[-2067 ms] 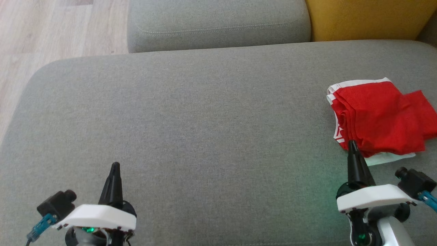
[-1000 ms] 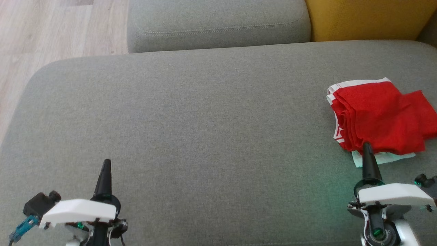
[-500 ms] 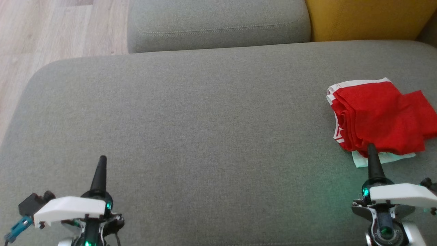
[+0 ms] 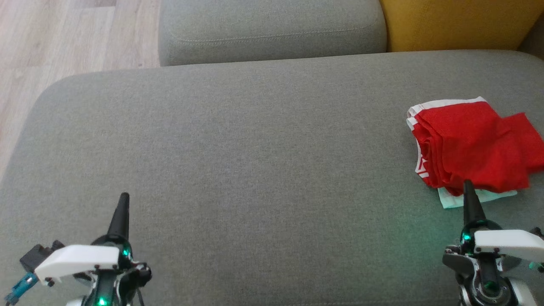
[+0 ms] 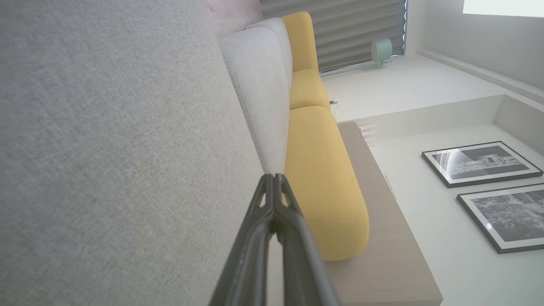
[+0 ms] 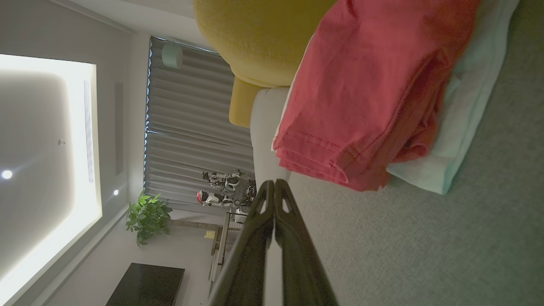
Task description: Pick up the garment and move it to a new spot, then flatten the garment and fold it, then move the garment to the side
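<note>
The red garment [image 4: 471,144] with white trim lies folded in a rumpled, layered bundle at the right side of the grey sofa seat [image 4: 255,170], a pale mint-white layer showing beneath its near edge.

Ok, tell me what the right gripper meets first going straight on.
Likely the garment: the right gripper points at its near corner, close ahead. Depth is unclear, so it might slip just past the edge.

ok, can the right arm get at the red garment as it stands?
Probably yes. The right gripper sits by the near edge of the red garment, nothing between them on the sofa seat. Its jaws are shut, so it must open first.
</note>
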Tool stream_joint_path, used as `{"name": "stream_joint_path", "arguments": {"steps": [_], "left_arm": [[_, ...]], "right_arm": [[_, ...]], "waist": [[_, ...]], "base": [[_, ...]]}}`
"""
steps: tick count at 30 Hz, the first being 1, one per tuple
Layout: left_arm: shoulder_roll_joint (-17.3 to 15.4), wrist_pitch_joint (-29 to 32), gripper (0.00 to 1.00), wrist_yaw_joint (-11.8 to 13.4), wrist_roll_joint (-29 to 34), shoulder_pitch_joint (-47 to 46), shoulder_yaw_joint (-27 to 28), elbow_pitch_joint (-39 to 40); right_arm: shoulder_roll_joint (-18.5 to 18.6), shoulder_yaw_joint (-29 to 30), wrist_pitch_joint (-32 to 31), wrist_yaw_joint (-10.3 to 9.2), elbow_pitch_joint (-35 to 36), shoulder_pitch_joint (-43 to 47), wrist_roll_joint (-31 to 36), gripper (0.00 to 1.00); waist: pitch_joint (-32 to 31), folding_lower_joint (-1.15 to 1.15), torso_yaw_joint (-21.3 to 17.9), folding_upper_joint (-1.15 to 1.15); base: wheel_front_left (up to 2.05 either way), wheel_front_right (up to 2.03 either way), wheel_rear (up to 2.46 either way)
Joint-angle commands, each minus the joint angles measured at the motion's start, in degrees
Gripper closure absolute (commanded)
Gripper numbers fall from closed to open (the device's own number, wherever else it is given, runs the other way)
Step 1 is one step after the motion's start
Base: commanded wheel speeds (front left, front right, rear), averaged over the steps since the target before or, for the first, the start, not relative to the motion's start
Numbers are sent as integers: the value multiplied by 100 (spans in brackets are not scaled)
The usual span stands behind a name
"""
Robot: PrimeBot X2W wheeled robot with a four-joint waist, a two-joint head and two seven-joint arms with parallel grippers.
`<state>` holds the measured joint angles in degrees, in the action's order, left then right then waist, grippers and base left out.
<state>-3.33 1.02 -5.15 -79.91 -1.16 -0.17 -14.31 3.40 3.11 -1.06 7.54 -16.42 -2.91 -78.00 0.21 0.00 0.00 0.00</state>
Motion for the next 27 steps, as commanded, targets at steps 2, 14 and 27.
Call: {"name": "stream_joint_path", "arguments": {"steps": [2, 14, 27], "left_arm": [[-93, 77, 100, -90, -211, -363, 244, 158], [-90, 280, 100, -181, -948, -441, 395, 80], [-78, 410, 100, -234, -1368, -488, 498, 34]], "right_arm": [[95, -42, -66, -5, 233, -296, -252, 100], [89, 79, -270, -5, 244, -305, -1086, 100], [75, 165, -402, -5, 250, -311, -1563, 100]], "waist": [[0, 0, 0, 0], [-2, 0, 0, 0], [-3, 0, 0, 0]], "base": [[0, 0, 0], [0, 0, 0], [0, 0, 0]]}}
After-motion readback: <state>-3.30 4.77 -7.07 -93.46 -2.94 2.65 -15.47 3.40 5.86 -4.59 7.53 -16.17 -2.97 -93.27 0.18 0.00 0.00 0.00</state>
